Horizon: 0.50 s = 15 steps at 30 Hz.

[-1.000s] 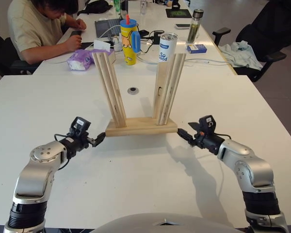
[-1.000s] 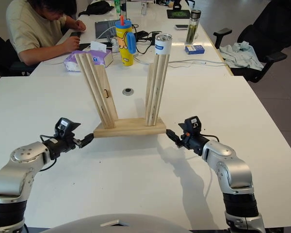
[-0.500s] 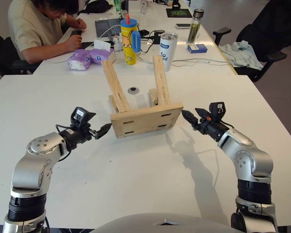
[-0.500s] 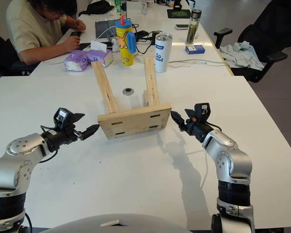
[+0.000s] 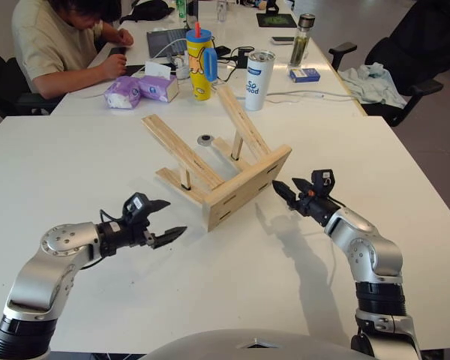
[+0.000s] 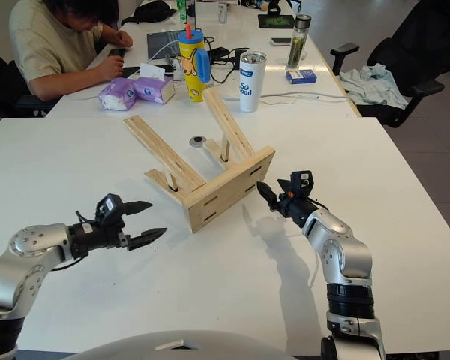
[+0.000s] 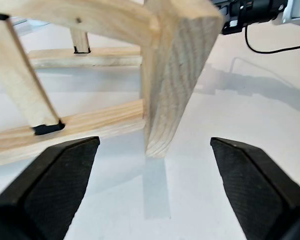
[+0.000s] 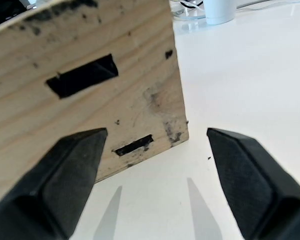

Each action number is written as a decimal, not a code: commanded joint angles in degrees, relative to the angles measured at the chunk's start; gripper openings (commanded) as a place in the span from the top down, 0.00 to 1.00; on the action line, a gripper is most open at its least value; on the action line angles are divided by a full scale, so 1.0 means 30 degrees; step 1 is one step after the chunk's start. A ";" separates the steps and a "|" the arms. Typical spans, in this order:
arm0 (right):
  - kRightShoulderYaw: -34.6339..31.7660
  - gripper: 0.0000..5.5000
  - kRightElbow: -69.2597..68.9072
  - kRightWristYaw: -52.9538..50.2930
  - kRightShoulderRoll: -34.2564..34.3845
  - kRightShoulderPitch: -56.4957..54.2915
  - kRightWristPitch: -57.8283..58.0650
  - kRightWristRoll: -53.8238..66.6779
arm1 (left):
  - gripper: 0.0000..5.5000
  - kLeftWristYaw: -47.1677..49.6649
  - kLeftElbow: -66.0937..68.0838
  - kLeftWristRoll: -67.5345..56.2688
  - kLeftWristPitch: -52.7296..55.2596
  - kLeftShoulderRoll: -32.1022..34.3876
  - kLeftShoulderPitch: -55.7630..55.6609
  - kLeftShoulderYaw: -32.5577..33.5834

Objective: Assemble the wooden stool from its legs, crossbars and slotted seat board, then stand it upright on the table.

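The assembled wooden stool lies tipped on its side on the white table [image 5: 232, 270]. Its slotted seat board [image 5: 247, 184] stands on edge, and the two leg frames [image 5: 184, 150] slant away to the back left. Short crossbars [image 5: 238, 145] join the legs. My left gripper [image 5: 167, 219] is open, a little in front of the seat board's near corner and not touching it. In the left wrist view the board's end grain [image 7: 175, 75] sits beyond the open fingers [image 7: 50, 185]. My right gripper [image 5: 285, 186] is open just off the board's right end, facing the slotted face [image 8: 90, 90].
A cable grommet [image 5: 205, 139] sits in the table under the raised legs. On the table behind stand a white tumbler [image 5: 259, 69], a yellow bottle [image 5: 199, 64] and tissue packs [image 5: 124, 91]. A person sits at that table's left end.
The stool has gone from being held up between the grippers with legs up to lying on its side, turned diagonally. Both grippers have come off it; the left one moved nearer and to the right.
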 commanded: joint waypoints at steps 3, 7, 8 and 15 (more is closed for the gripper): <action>0.0015 0.32 0.0360 -0.0132 0.0184 0.0200 -0.0360 -0.0161 | 0.24 0.2507 0.0447 0.0987 0.0030 -0.1909 -0.0967 -0.1785; 0.0164 0.32 0.0716 -0.0075 0.0297 0.0037 -0.0556 -0.0244 | 0.24 0.2953 0.1519 0.1633 -0.0386 -0.2574 -0.1642 -0.2913; 0.0166 0.32 0.0800 -0.0066 0.0312 -0.0044 -0.0580 -0.0230 | 0.24 0.3051 0.1851 0.1707 -0.0455 -0.2818 -0.1857 -0.3131; 0.0011 0.33 0.1431 -0.0157 0.0272 -0.0381 -0.0983 -0.0277 | 0.41 0.3444 0.2737 0.1348 -0.0401 -0.3723 -0.2437 -0.3375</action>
